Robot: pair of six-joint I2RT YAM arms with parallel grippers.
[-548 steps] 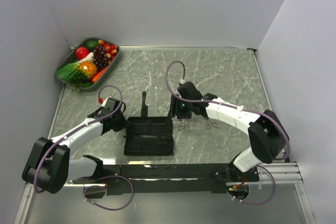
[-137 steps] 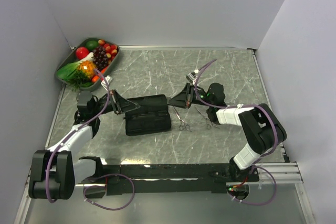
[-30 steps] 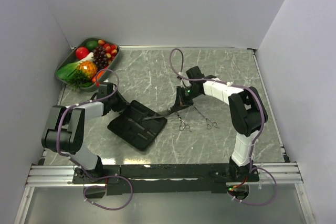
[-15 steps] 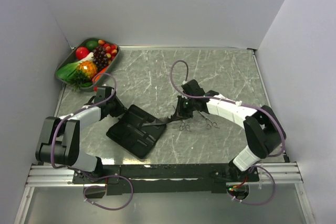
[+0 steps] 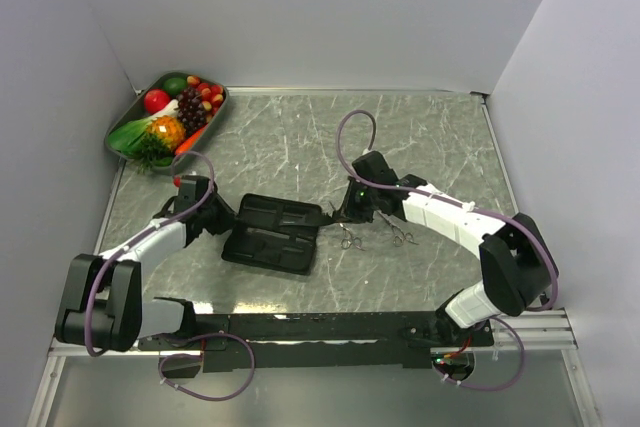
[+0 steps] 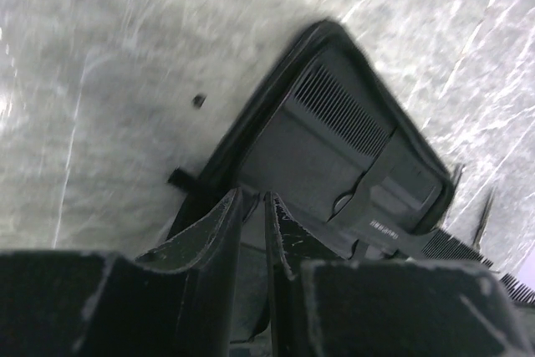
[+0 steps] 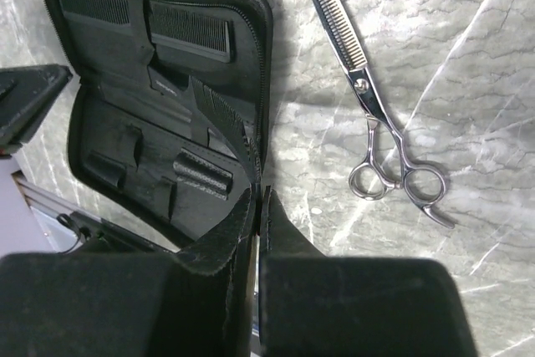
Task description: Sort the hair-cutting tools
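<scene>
The black pouch [image 5: 270,237] lies open on the marble table. My left gripper [image 5: 222,224] is slightly open and closing on its left edge; in the left wrist view the jaws [image 6: 251,196] stand narrow over the pouch rim [image 6: 318,156]. My right gripper [image 5: 338,215] is at the pouch's right edge, shut [image 7: 257,191] on a slim black comb [image 7: 221,119] that slants over the pouch [image 7: 125,123]. Another toothed comb [image 7: 188,33] sits in the pouch's upper half. Two silver scissors [image 5: 348,239] [image 5: 402,237] lie just right of the pouch; one of them [image 7: 361,85] has a toothed blade.
A metal tray [image 5: 113,133] of plastic fruit and vegetables sits at the far left corner. Grey walls close in the table at the back and on both sides. The arm bases and a rail run along the near edge.
The pouch has swung from a tilted, diamond-like lie to nearly level and shifted slightly right, with my left gripper at its left edge. My right gripper stays at the pouch's right edge with the comb.
</scene>
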